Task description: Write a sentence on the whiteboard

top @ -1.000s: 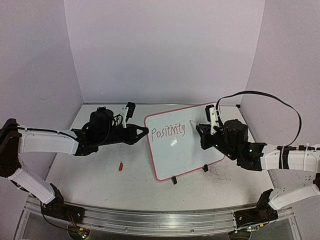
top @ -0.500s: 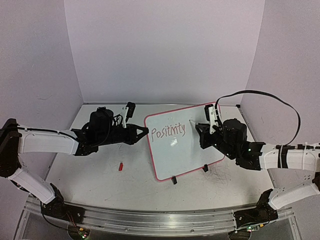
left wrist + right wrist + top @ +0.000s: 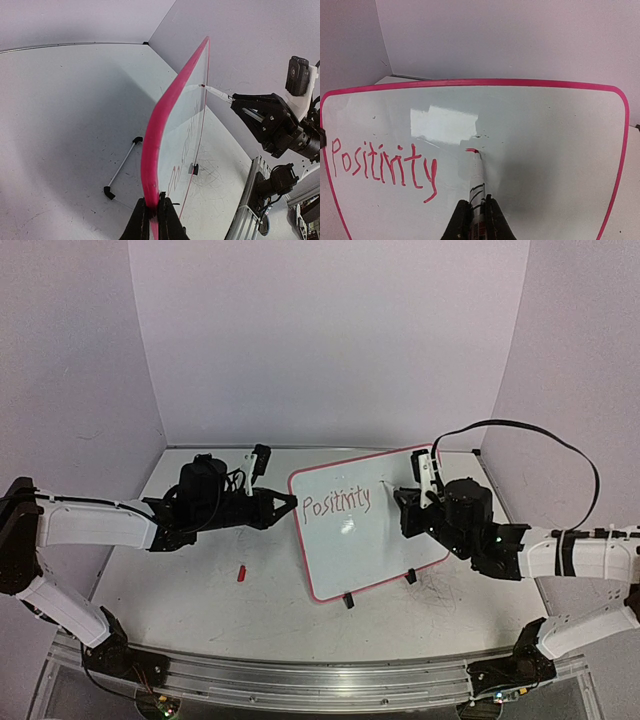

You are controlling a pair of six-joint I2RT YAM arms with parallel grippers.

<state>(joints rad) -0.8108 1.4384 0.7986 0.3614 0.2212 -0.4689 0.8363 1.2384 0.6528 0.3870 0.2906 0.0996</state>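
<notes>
Right pincer (image 3: 477, 209) levels marker (image 3: 478, 182), seemingly touching whiteboard (image 3: 550, 145).

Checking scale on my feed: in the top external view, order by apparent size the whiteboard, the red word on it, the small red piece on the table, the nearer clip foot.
1. whiteboard
2. red word
3. small red piece and clip foot: they look about alike, too close to rank.
</notes>
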